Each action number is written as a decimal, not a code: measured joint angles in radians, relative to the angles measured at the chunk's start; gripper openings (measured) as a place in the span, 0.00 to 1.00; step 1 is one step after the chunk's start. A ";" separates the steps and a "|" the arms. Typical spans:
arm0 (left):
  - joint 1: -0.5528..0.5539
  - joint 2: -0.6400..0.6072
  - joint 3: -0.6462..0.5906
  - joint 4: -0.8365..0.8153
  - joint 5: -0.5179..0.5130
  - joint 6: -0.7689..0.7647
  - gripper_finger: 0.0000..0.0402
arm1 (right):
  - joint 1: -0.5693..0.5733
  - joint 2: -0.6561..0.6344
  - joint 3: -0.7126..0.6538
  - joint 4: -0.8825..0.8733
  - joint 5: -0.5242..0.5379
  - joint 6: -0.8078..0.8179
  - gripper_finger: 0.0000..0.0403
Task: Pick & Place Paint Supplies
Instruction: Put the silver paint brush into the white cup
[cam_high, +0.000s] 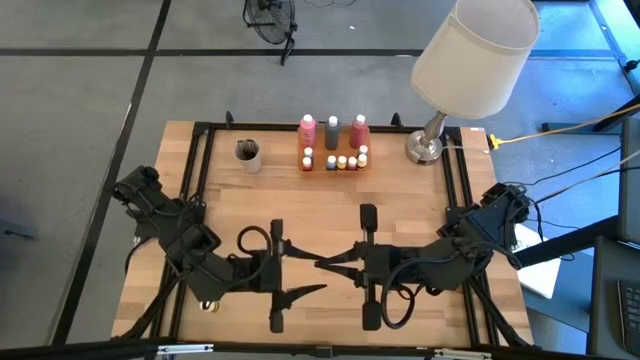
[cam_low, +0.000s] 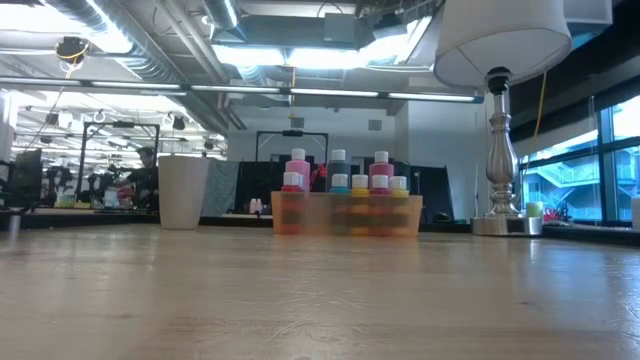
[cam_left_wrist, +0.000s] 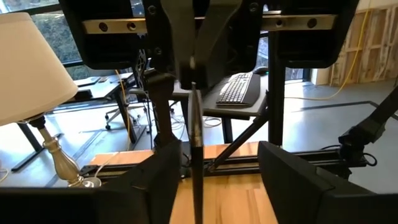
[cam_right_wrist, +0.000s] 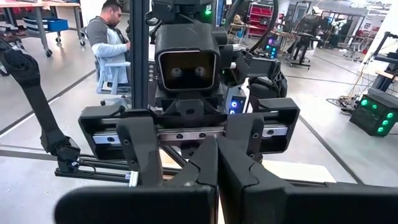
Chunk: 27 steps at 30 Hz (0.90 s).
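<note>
brushes (cam_high: 247, 148) in cup (cam_high: 249, 158): blurred | pots (cam_high: 342, 162): tray-hidden

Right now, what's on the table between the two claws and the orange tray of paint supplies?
Nothing: in the high view, bare wood separates the left claw and right claw from the orange tray.

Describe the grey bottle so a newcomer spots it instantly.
Find the white-shaded lamp at the table's far edge; beside it sits the flat orange tray of paint supplies. Three tall white-capped bottles stand along the tray's far side, and the grey bottle is the middle one, the only one not pink.
</note>
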 joint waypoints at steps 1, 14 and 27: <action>0.001 0.000 0.000 -0.003 0.001 0.000 0.50 | 0.000 0.000 0.000 0.000 0.000 0.000 0.00; 0.007 0.000 0.000 -0.022 0.049 0.046 0.08 | -0.001 0.000 0.000 -0.010 -0.080 -0.008 0.00; 0.004 -0.019 0.000 -0.096 0.049 0.090 0.04 | 0.026 -0.004 0.000 -0.018 0.051 -0.070 0.23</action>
